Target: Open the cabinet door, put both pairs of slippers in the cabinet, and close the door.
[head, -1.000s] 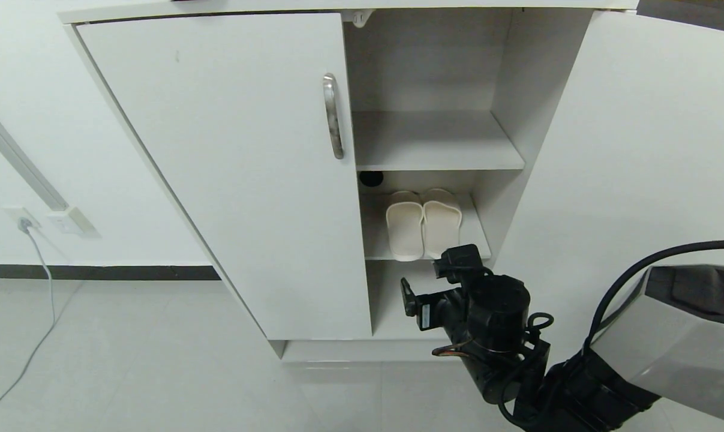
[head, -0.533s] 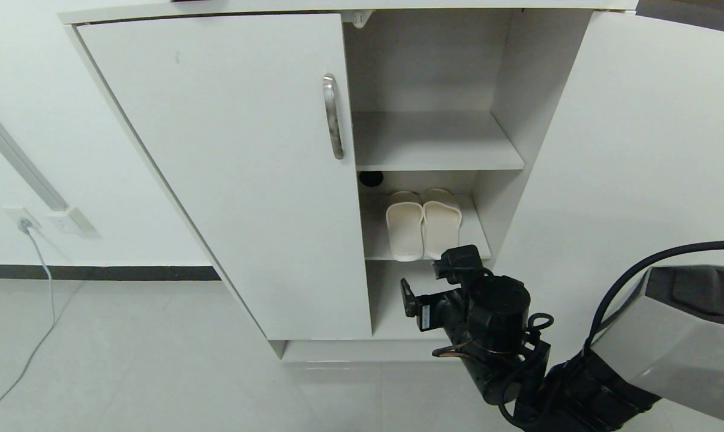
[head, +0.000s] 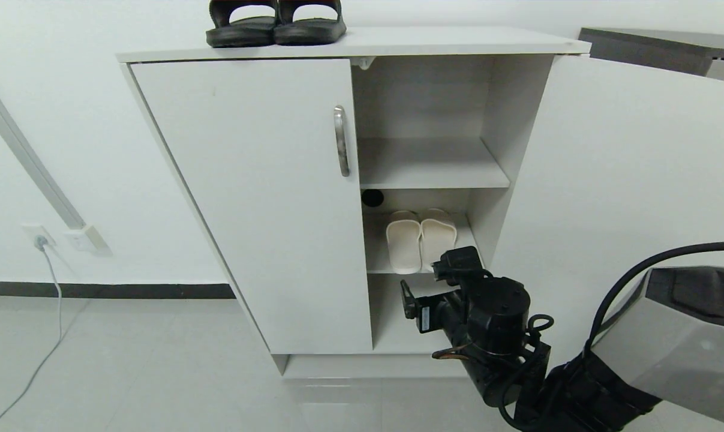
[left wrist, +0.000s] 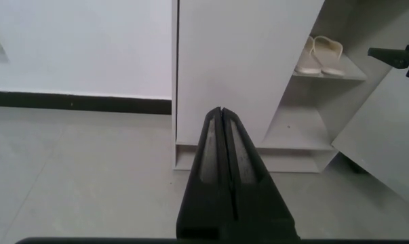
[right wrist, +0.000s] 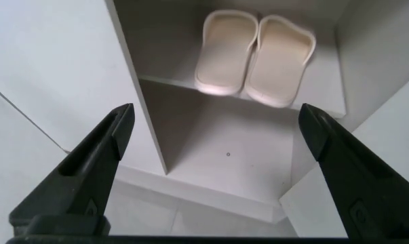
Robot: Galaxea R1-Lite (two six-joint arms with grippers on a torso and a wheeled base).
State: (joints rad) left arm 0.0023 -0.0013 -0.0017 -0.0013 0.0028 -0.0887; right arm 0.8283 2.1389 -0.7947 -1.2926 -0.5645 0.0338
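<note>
A pair of white slippers (head: pixel 420 239) (right wrist: pixel 253 57) (left wrist: pixel 321 54) lies side by side on the middle shelf of the white cabinet (head: pixel 350 42). On the cabinet's top stands a pair of black slippers (head: pixel 276 23). The right door (head: pixel 625 168) is swung wide open; the left door (head: pixel 260 198) is closed. My right gripper (head: pixel 433 282) (right wrist: pixel 216 115) is open and holds nothing, just in front of the lower shelves, below the white pair. My left gripper (left wrist: pixel 221 115) is shut on nothing, low over the floor, facing the closed left door.
The top shelf (head: pixel 433 165) and the bottom shelf (right wrist: pixel 224 156) are bare. A metal handle (head: pixel 341 141) runs down the left door's edge. A grey cable (head: pixel 44 336) hangs from a wall socket at the far left. Light floor tiles (head: pixel 158 378) spread before the cabinet.
The head camera has tilted up, so the whole picture shifted down and the cabinet's top with the black slippers came into view. The right gripper stays open in the same place.
</note>
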